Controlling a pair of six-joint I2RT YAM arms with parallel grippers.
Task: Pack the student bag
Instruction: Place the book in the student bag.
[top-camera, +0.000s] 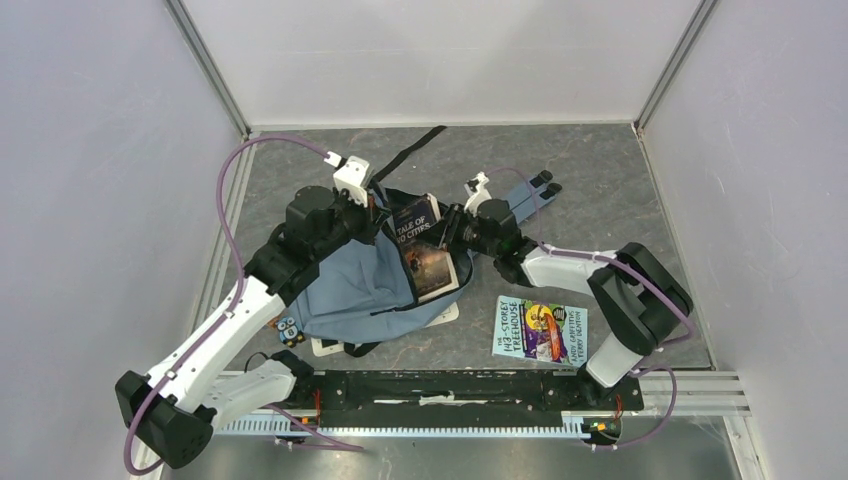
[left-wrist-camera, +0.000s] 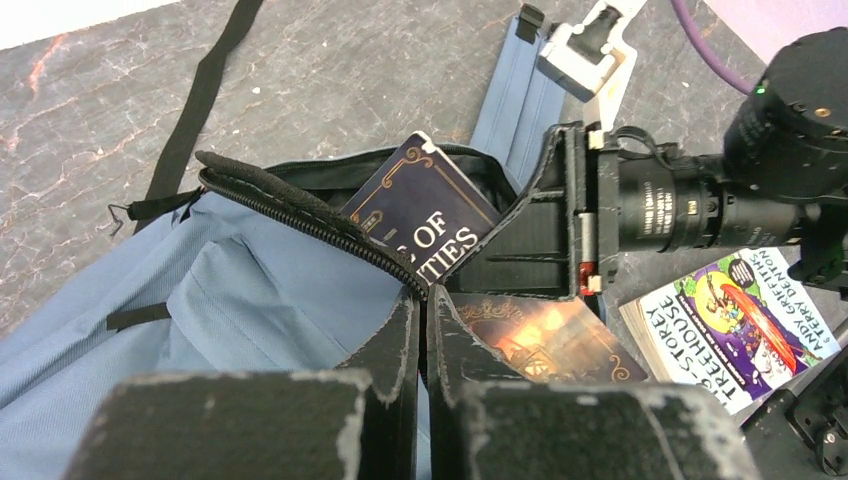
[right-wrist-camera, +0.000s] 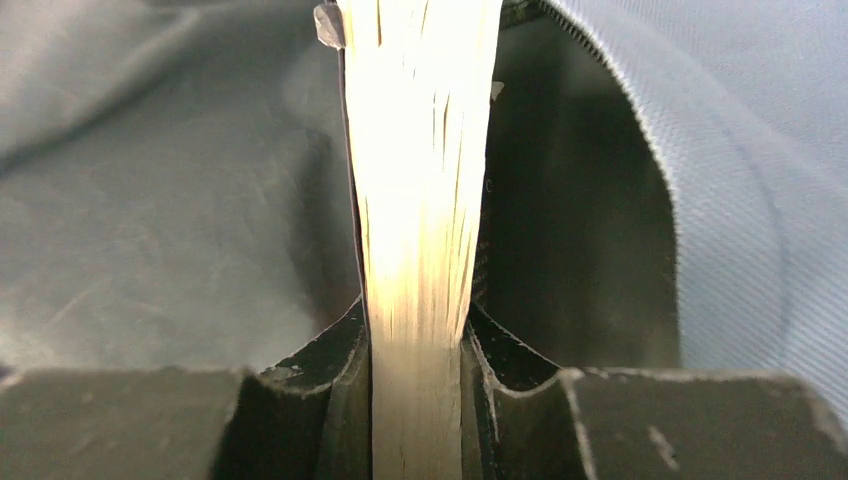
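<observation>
The student bag (top-camera: 355, 285) lies in the middle of the table, grey-blue, with its zipped mouth open on the right side. A dark book, "A Tale of Two Cities" (top-camera: 425, 250), sticks partly into that mouth. My left gripper (top-camera: 377, 222) is shut on the bag's black zip edge (left-wrist-camera: 330, 225) and holds the mouth up, seen close in the left wrist view (left-wrist-camera: 425, 300). My right gripper (top-camera: 452, 228) is shut on the dark book; the right wrist view (right-wrist-camera: 418, 315) shows its pale page edge (right-wrist-camera: 420, 180) between the jaws, with grey lining (right-wrist-camera: 150, 200) to the left.
A second book, "143-Storey Treehouse" (top-camera: 540, 330), lies flat on the table right of the bag. The bag's blue shoulder straps (top-camera: 525, 200) and a black strap (top-camera: 410, 155) trail toward the back. A white flat item (top-camera: 330, 347) and a small colourful object (top-camera: 288, 328) lie at the bag's near edge.
</observation>
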